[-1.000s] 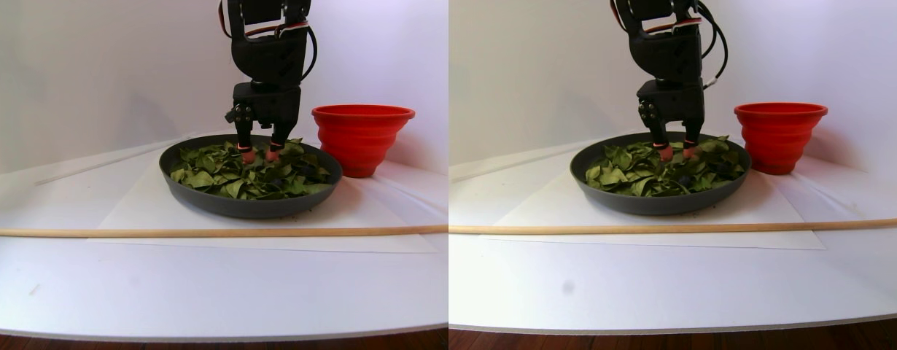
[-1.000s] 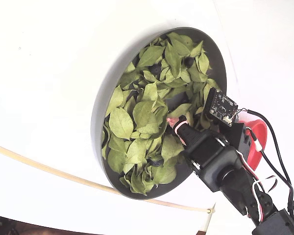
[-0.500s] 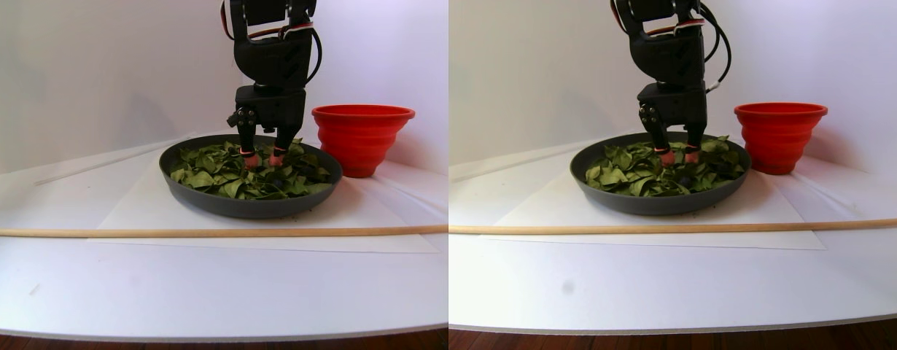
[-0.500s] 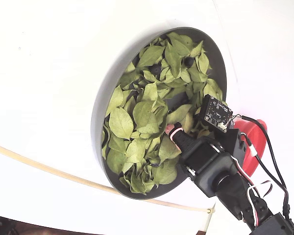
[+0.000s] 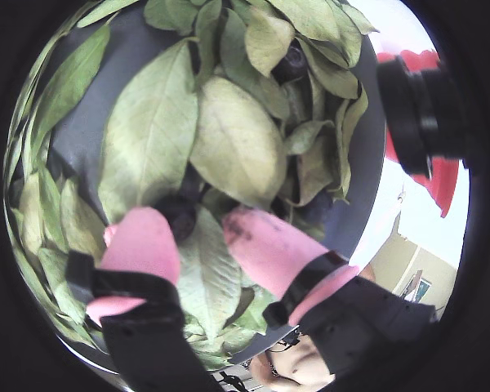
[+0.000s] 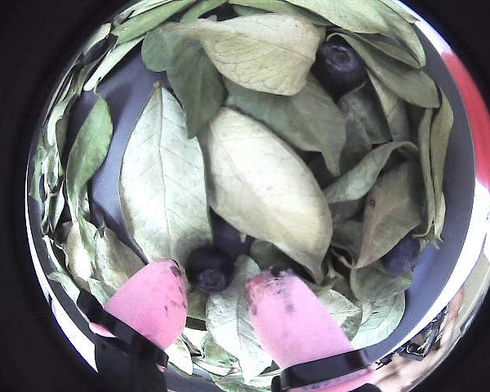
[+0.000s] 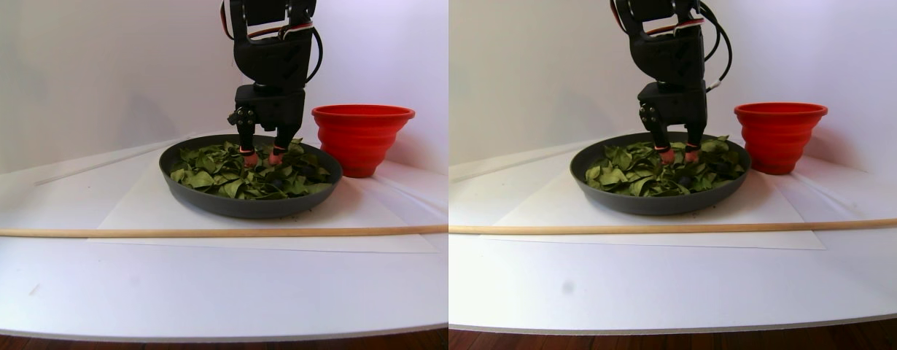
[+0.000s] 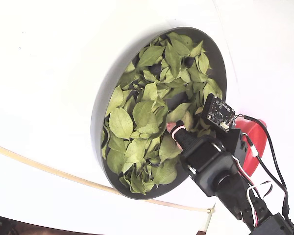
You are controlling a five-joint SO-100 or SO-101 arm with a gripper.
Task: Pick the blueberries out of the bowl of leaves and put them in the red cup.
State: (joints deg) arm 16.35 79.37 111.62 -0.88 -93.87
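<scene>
White desk against a plain white wall, white paper sheet under the bowl, thin wooden rod across the front. Red cup stands just beside the bowl, to its right in the stereo pair view. Pincer is down in the leaves, pink fingertips apart, one blueberry between them, contact unclear. Wrist views show other blueberries: one near the top, one at right. The fixed view shows a circuit board on the arm.
</scene>
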